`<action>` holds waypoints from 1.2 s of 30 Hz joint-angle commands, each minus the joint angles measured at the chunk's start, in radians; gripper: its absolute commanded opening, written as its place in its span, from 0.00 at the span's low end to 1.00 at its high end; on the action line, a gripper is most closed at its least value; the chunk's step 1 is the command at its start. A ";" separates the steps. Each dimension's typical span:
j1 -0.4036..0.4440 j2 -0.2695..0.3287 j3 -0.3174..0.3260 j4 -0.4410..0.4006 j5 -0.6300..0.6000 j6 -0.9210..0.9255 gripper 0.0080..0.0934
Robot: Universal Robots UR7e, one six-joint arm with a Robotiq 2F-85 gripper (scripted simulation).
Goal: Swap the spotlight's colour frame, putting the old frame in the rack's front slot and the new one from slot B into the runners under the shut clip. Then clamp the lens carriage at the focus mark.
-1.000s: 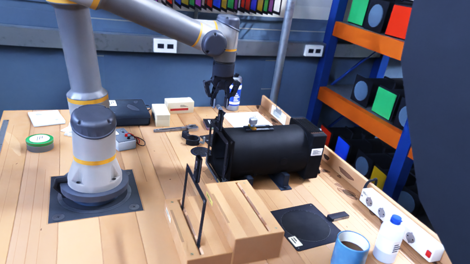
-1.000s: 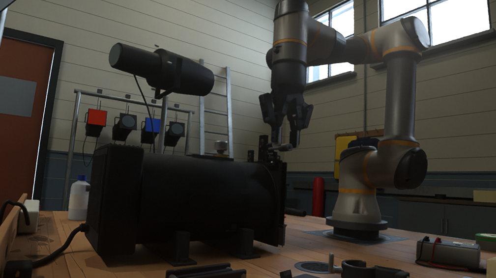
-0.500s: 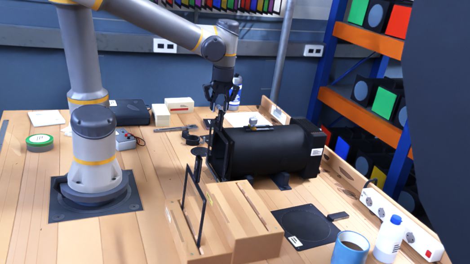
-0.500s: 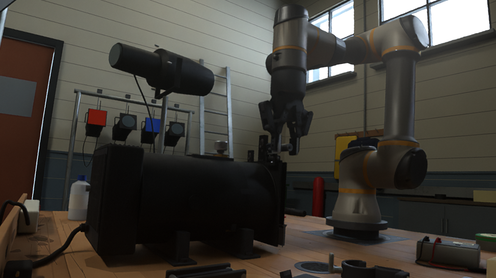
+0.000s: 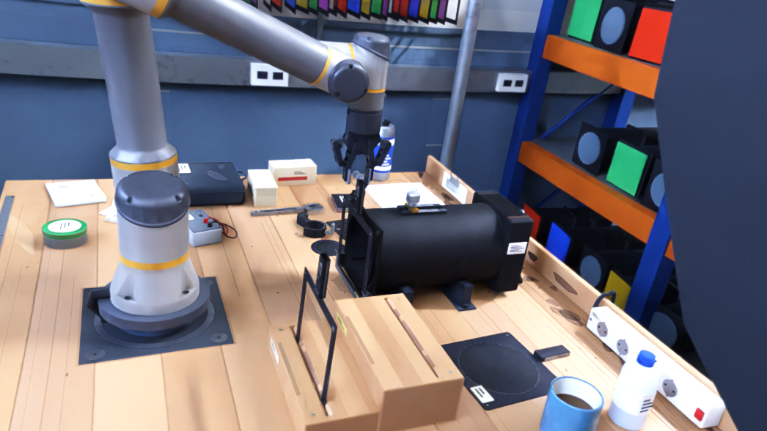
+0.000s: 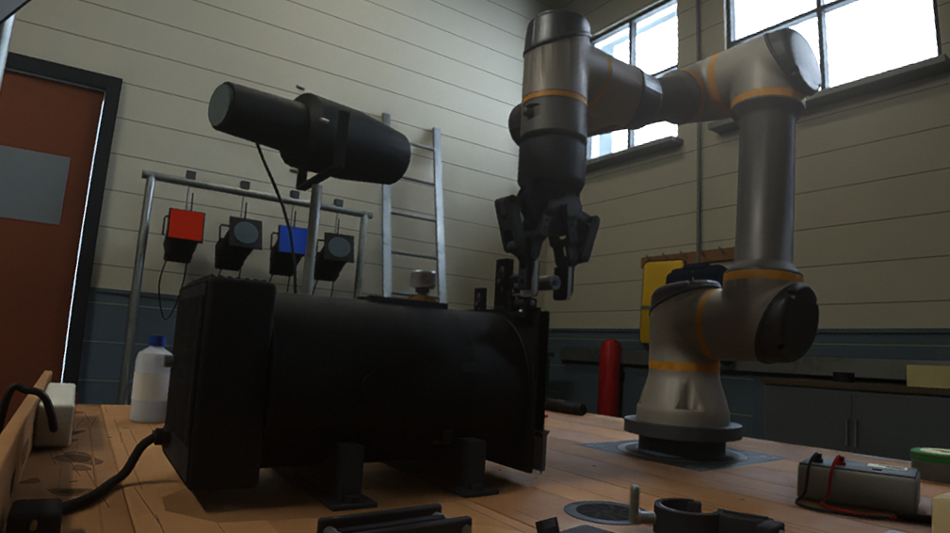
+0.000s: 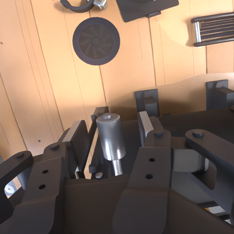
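Observation:
A black colour frame (image 5: 316,335) stands upright in the front slot of the wooden rack (image 5: 364,356), which sits just in front of the black spotlight (image 5: 434,244). At the spotlight's front end the clip (image 5: 358,193) stands raised above the runners, and its grey handle (image 7: 110,137) points up between my fingers. A small knob (image 5: 412,198) sits on the carriage slot on top of the barrel. My gripper (image 5: 360,174) (image 6: 542,284) (image 7: 109,140) hangs straight over the clip at the spotlight's front edge; it is open and holds nothing.
A blue cup (image 5: 571,410) and a white bottle (image 5: 635,388) stand at the near right corner by a power strip (image 5: 654,343). A round disc (image 7: 96,41), a clamp ring (image 5: 312,228) and boxes lie behind the spotlight. My arm's base (image 5: 153,311) is to the left.

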 commanded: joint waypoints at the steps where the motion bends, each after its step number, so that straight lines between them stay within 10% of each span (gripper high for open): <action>1: 0.000 0.000 0.000 0.000 0.000 0.000 0.47; 26: 0.000 0.000 0.000 0.000 0.000 0.000 0.00; 36: 0.000 0.000 0.000 0.000 0.000 0.000 0.00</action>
